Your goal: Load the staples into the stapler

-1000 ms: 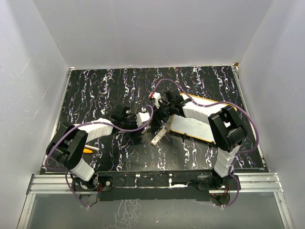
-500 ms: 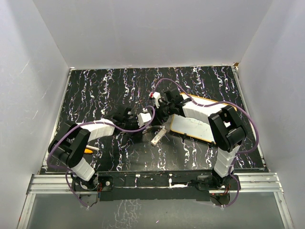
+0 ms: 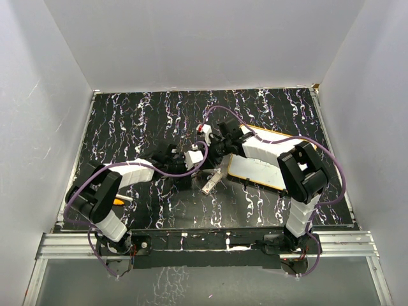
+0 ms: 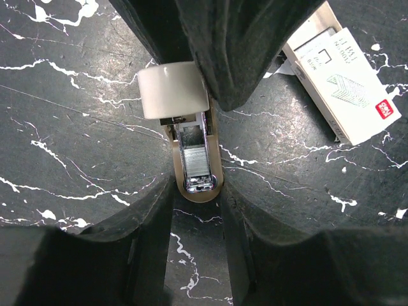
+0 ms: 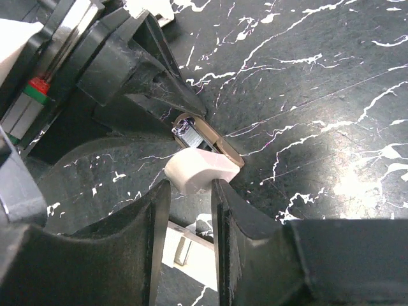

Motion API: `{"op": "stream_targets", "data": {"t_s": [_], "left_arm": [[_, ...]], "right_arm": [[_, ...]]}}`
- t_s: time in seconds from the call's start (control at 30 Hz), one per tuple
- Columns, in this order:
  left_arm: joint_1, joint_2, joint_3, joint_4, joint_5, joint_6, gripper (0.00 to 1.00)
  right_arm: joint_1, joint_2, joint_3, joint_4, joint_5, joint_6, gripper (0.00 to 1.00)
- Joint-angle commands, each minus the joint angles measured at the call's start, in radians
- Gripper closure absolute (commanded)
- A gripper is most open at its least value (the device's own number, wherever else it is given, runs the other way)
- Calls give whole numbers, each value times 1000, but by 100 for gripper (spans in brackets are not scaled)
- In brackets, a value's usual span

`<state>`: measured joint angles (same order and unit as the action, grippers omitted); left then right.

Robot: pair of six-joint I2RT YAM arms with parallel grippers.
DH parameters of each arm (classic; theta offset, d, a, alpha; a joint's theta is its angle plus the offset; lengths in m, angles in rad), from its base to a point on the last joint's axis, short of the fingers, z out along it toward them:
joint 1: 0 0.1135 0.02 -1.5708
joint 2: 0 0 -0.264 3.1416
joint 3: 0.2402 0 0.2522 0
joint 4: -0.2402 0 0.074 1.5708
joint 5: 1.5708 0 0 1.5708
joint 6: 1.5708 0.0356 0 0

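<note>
Both grips have just tightened: your left gripper [image 4: 196, 183] now pinches the open stapler [image 4: 194, 159] by its base, your right gripper [image 5: 190, 186] seems clamped on its raised lid, bracing it for loading, with the staples box [image 4: 344, 83] just beside.

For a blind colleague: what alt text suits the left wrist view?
An open beige stapler, metal staple channel exposed, sits between the left gripper's fingers on a black marbled table; a white staples box lies upper right.
</note>
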<state>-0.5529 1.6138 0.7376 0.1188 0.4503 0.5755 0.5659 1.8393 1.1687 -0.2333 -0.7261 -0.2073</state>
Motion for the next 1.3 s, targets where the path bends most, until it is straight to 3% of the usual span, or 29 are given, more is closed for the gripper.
{"op": "stream_targets", "data": {"t_s": [0.0,0.93,1.27], "left_arm": [[-8,13,-1,-14,-27,8,66],[-12,-5,-25,2,-37,11,69],[-12,-90,0,-108,2,17,44]], "right_arm": [[17,-13,34,43,-50,-3,66],[50,55,75,44,-70,13,64],[-3,-59,56,5,-42,-65,60]]}}
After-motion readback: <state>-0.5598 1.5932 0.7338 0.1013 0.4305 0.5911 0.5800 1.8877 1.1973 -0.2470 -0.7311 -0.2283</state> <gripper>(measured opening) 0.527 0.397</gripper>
